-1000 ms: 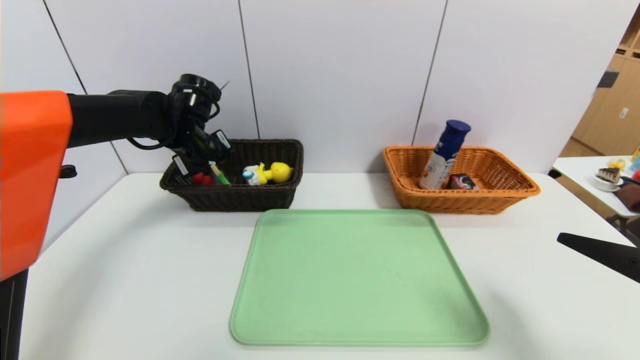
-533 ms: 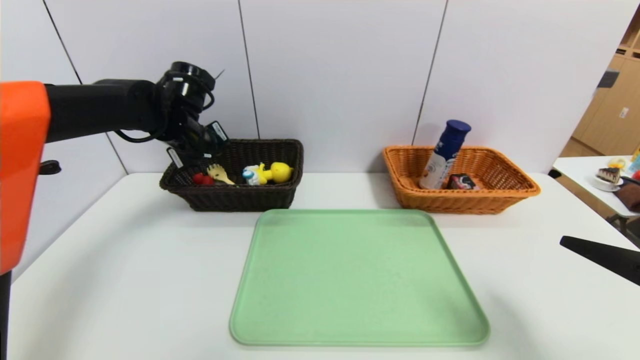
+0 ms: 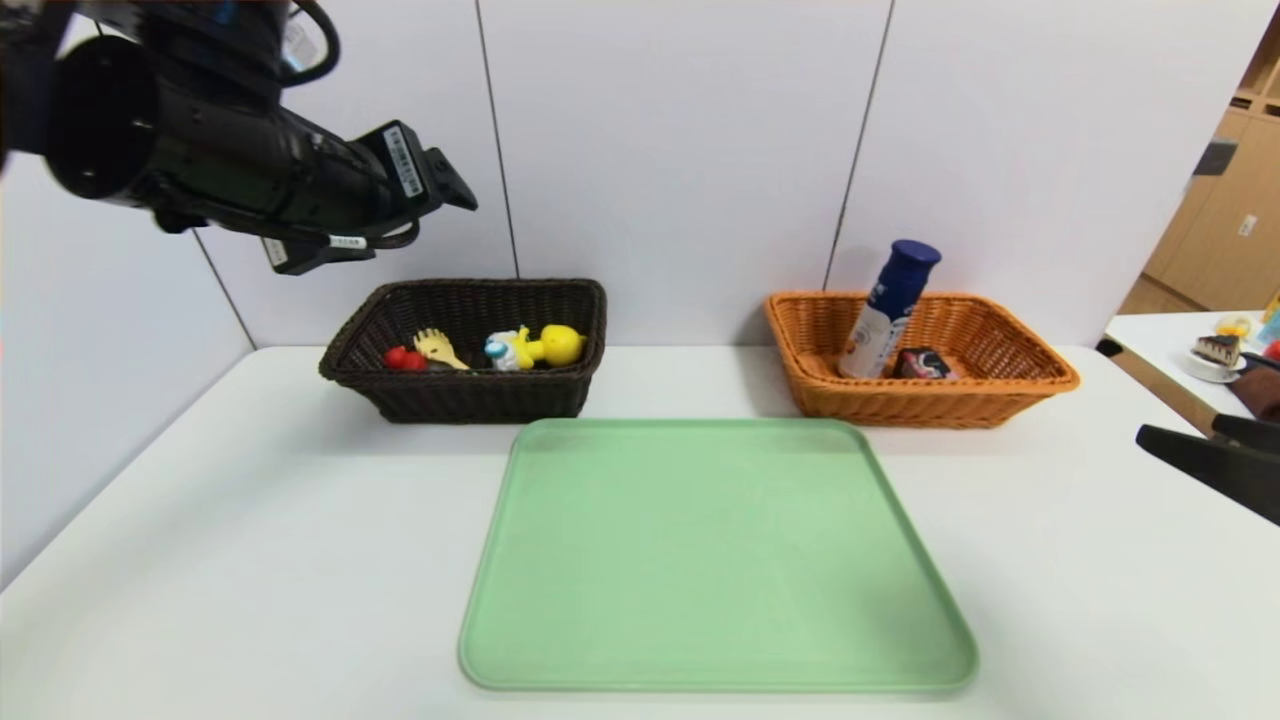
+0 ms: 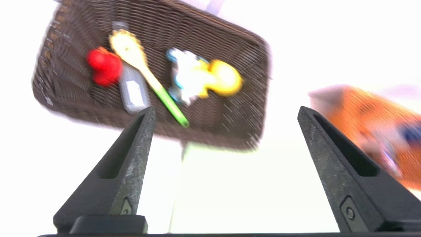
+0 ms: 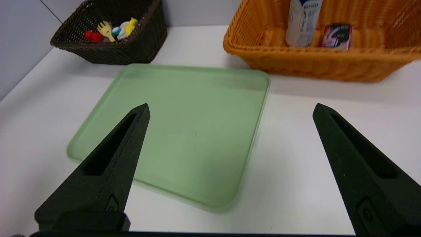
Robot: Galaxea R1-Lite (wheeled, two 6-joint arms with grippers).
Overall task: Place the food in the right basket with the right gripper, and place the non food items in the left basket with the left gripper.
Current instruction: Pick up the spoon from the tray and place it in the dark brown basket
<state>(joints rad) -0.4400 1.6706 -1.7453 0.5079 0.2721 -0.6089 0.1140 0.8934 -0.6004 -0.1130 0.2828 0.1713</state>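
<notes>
white table: dark basket holds toys; orange basket holds food.

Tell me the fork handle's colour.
Green, on a yellow fork in the dark basket; left wrist view shows it best.

Woven wicker: dark basket, orange basket. Smooth matt green tray. Matt white table.

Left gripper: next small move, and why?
Probably pull back to park. The left gripper is open and empty above the dark basket, which holds the fork and toys; the tray shows nothing left to sort.
</notes>
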